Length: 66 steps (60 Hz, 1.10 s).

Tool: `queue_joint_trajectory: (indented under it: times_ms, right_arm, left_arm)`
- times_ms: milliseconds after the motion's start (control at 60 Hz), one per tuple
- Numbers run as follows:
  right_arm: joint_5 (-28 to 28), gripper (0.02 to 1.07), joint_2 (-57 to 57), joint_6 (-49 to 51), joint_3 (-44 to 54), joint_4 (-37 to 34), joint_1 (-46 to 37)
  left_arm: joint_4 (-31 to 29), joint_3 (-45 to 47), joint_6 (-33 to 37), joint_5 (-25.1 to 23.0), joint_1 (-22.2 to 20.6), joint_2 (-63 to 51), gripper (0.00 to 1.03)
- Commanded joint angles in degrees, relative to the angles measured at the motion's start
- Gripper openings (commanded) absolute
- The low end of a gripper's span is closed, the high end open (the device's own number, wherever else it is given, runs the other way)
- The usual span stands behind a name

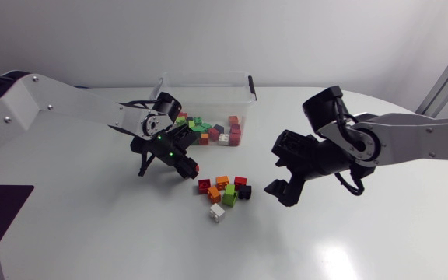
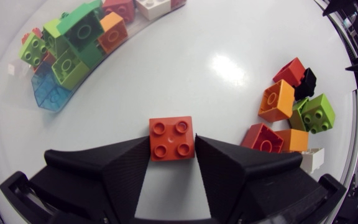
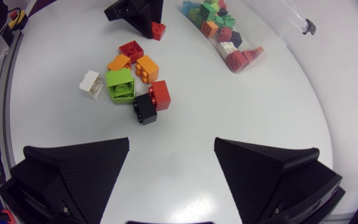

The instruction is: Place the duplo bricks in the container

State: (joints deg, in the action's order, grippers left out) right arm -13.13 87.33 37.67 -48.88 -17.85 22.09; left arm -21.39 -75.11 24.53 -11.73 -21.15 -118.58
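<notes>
Left wrist view: brick [image 2: 172,137] gripped (both sides) by end effector [image 2: 172,147].

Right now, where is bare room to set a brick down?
Bare tabletop lies between the clear plastic container and the loose pile of coloured bricks, and in front of the open right claw. It is crowded around that pile.
</notes>
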Motion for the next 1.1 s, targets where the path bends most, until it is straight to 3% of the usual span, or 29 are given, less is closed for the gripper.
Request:
queue_joint_trajectory:
  times_ms: [0,467,667,833,1083]
  right_arm:
    - [-0.5,1.01,3.5,4.4,-2.5,-0.2,0.8]
    - [-3.4,0.92,16.1,10.1,-9.7,-3.2,3.7]
    - [-3.6,0.72,19.5,10.8,-11.4,-3.3,5.2]
    - [-3.6,0.4,22.3,11.0,-13.3,-3.5,6.0]
    - [-6.2,0.22,24.5,11.0,-16.7,-10.2,5.9]
  left_arm:
    - [0.4,-0.9,1.9,-1.5,-0.4,-0.6,0.32]
    - [1.1,7.3,6.7,-4.4,2.5,13.5,0.32]
    - [0.3,8.0,6.8,-5.5,2.7,21.6,0.32]
    - [0.3,5.5,5.7,-6.6,3.1,26.2,0.32]
    - [0.6,0.1,2.7,-9.4,6.2,26.2,0.32]
